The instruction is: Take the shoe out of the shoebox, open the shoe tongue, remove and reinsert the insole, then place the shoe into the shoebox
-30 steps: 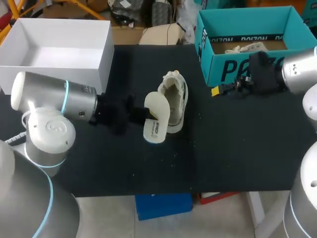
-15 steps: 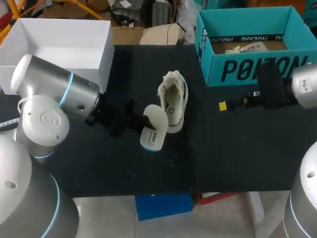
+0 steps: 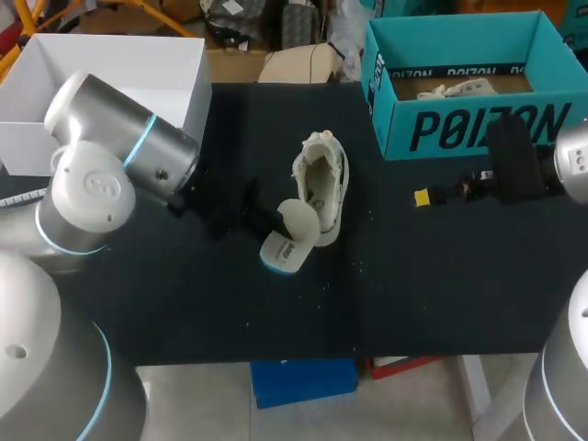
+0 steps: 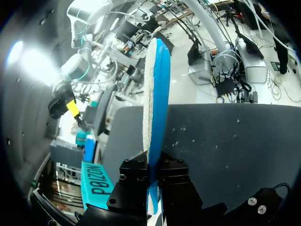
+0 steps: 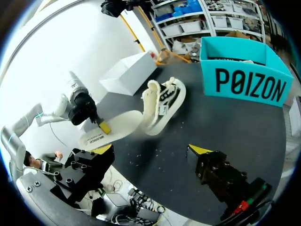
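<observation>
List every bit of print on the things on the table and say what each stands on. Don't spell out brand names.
Teal shoebox, outer front wall: large dark lettering, a brand name, clear.
Same shoebox, inner back wall: a dark band of lettering, partly hidden.
Insole: small dark print, too small to read.
Shoe, side: a small label, too blurred to read.
White box: none visible.

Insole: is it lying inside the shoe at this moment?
No, the insole is outside the shoe, clamped in the left gripper next to it.
</observation>
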